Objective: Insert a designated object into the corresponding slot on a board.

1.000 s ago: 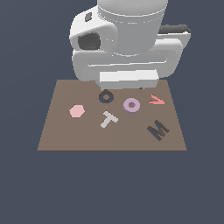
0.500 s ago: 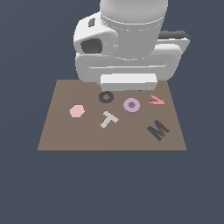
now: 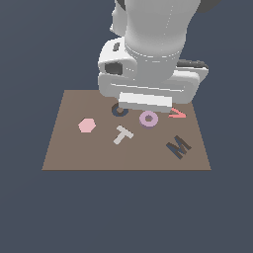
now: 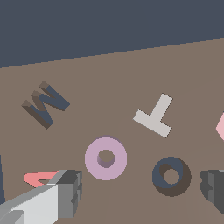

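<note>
Gripper: in the wrist view the gripper [image 4: 140, 192] has its two fingers spread wide, one grey finger [image 4: 65, 194] at one side and a dark tip at the other edge; nothing sits between them and they touch nothing
Gripper, exterior view: the white arm body hides the fingers here, so how far they are spread shows only from the wrist camera
Purple ring: the lilac purple ring [image 4: 106, 158] lies flat on the board inside the finger span, nearer the grey finger; in the exterior view it [image 3: 148, 118] shows just below the arm's lower edge
Navy ring slot: the navy ring slot [image 4: 171, 176] lies just beside the purple ring, apart from it, whole in the wrist view; in the exterior view it [image 3: 118, 110] is partly covered by the arm
White T: the white T [image 4: 154, 116] lies beyond both rings; exterior view [image 3: 122, 134]
Red V: the red V [image 4: 38, 178] is partly behind the grey finger; exterior view [image 3: 177, 114] at the arm's edge
Dark M: the dark M [image 4: 44, 103] is well apart from the rings; exterior view [image 3: 178, 147]
Pink hexagon: the pink hexagon [image 3: 87, 125] is whole only in the exterior view, cut off at the wrist view's edge
Board: the brown board [image 3: 64, 153] carries all the shapes; its full outline shows in neither view
</note>
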